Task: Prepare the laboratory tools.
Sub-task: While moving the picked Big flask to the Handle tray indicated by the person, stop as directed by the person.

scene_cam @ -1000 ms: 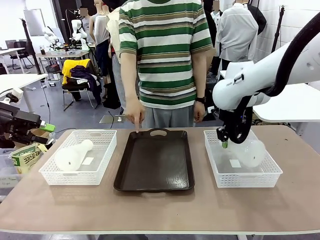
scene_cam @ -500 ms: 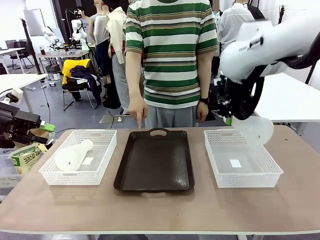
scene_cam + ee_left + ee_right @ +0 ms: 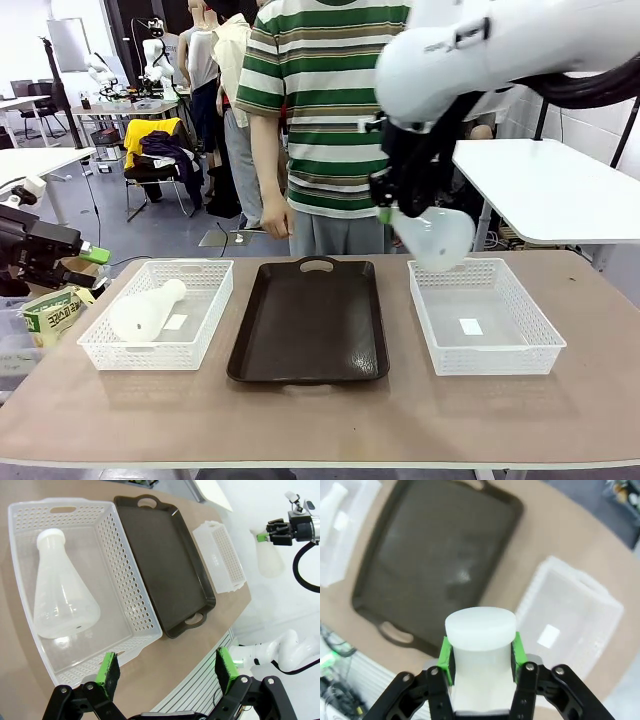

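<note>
Two Erlenmeyer flasks are what I'm managing here, and they sit in very different places. One flask (image 3: 432,237) is up in the air, pinched at its neck by the right pincer (image 3: 481,655), whose green pads are clamped tight on either side just below the lip. Its wide body hangs below the pincer, tilted and well clear of the table (image 3: 320,425). In the front view it hangs over the far left corner of the right mesh basket (image 3: 500,362). In the right wrist view the dark brown tray (image 3: 310,320) lies below and to one side of the neck.

The other flask (image 3: 62,597) lies on its side in the left mesh basket (image 3: 127,587), untouched. My left pincer (image 3: 166,666) hovers off to the left of that basket with its jaws spread wide and nothing between them. The person stands at the far side, one hand (image 3: 275,217) hanging just behind the tray's handle.

I judge this to be the carry step, taking the first flask across to the tray. The next move calls for bringing it over the tray's bare middle, righting it so the base faces down, lowering until it rests flat, and only then releasing. A tilted set-down could let it roll.
</note>
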`<act>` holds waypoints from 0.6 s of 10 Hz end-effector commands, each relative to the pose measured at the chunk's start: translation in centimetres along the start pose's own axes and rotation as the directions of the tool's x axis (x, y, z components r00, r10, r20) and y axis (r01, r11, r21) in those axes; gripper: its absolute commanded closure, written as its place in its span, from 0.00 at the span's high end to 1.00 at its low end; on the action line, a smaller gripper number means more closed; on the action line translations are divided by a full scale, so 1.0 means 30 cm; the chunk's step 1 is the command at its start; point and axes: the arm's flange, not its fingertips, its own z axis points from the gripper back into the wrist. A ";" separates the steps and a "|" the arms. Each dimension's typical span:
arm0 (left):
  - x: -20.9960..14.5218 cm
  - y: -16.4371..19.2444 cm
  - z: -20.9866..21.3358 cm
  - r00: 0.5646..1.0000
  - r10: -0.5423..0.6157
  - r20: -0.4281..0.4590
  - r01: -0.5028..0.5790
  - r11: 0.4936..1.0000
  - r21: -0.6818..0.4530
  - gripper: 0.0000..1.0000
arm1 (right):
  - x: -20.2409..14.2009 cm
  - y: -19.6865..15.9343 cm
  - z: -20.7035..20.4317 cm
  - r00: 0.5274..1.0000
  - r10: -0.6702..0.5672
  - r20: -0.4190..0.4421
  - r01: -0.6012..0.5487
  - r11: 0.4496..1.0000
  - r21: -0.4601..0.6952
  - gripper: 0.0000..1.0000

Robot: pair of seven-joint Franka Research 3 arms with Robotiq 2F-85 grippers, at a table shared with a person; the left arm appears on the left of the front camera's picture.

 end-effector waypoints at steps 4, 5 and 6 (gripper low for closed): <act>0.001 0.004 0.001 1.000 -0.005 0.013 0.006 1.000 -0.017 1.00 | 0.256 0.292 -0.260 0.984 0.101 -0.146 -0.094 0.994 0.053 0.00; 0.001 0.004 0.001 1.000 -0.005 0.013 0.006 1.000 -0.017 1.00 | 0.288 0.336 -0.319 0.980 0.125 -0.155 -0.120 0.992 0.040 0.00; 0.001 0.004 0.001 1.000 -0.005 0.013 0.006 1.000 -0.017 1.00 | 0.314 0.368 -0.387 0.976 0.136 -0.172 -0.130 0.991 0.045 0.00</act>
